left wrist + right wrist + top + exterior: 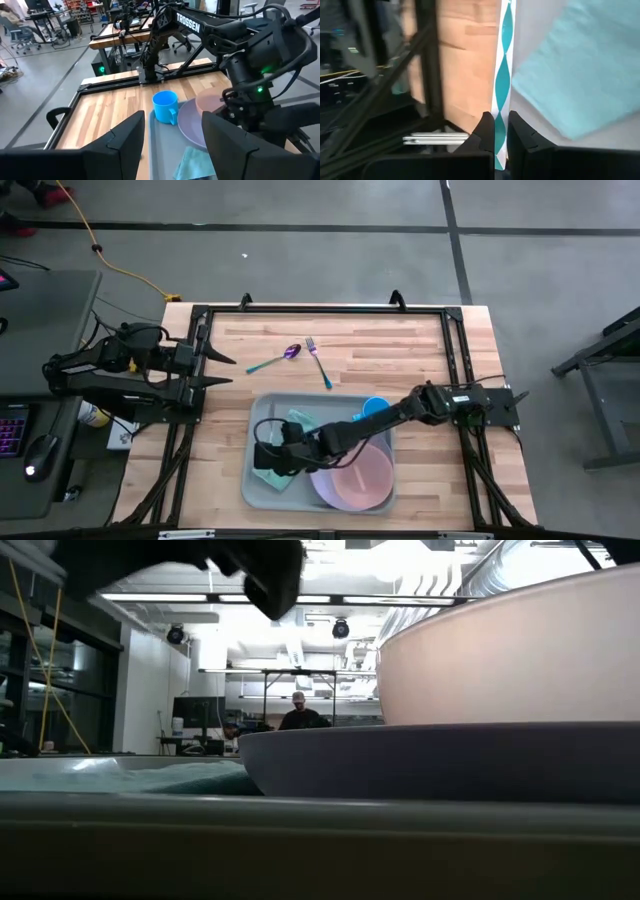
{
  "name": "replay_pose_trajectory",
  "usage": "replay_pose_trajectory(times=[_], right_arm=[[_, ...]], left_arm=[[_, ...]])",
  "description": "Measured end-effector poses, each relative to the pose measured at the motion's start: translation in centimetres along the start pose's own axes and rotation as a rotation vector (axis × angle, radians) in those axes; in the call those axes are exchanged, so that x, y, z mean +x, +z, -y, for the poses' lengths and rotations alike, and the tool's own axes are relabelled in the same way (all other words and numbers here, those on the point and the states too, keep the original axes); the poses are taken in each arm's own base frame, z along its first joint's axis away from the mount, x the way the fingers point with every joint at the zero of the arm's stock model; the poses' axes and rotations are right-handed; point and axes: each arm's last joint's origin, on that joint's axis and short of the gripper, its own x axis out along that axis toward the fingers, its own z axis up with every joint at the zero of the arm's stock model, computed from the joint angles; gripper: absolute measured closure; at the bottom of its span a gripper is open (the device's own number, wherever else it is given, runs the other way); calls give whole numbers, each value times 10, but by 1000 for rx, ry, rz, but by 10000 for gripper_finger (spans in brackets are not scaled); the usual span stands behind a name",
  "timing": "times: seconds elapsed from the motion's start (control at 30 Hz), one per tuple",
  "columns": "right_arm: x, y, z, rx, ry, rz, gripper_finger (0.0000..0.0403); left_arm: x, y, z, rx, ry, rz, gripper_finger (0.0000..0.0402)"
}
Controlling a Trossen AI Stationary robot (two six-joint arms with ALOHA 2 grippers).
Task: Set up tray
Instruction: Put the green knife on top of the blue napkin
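The left gripper (222, 370) waits released at the worktop's (420, 350) left edge, well left of the tray (262, 480). The tray sits at the worktop's near middle. Well above the tray, at its left, the right gripper (262, 461) is clenched on a thin teal-patterned strip (502, 85) above a teal cloth (580, 70). Right of that lie a lavender plate (192, 122), a pink bowl (362, 472) and a blue cup (165, 106). Beyond the tray lie a spoon (276, 359) and fork (318, 361).
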Motion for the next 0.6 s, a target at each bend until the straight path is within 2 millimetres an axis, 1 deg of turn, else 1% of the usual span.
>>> replay_pose_trajectory(times=[0.27,0.6], right_arm=[[1,14,13,89,-196,-70,402],[0,18,20,135,-292,-97,402]], left_arm=[[0,0,0,4,0,2,174],[0,0,0,6,2,2,174]])
